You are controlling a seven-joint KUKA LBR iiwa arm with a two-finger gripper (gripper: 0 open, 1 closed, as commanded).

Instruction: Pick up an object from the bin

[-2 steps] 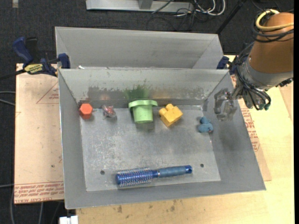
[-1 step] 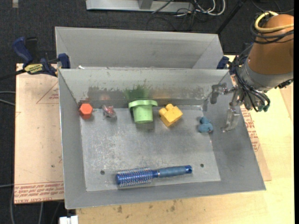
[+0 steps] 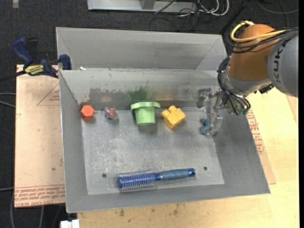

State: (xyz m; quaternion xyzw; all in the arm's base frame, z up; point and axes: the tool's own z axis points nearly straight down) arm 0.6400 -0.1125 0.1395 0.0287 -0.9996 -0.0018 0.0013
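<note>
Hand (image 3: 212, 123) low, touching small blue piece (image 3: 205, 128).

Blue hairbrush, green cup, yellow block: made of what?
Blue hairbrush: looks like moulded plastic, with a glossy handle that catches a highlight and a bristled barrel. Green cup: probably plastic, with an even matte colour and a flanged rim. Yellow block: plastic or painted wood, flat even colour; can't tell which. Bin: bare grey metal, scuffed, with a dull sheen.

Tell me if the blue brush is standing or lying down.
Lying down. The brush rests lengthwise on the bin floor near the front wall, bristled head to the left, handle to the right.
</note>
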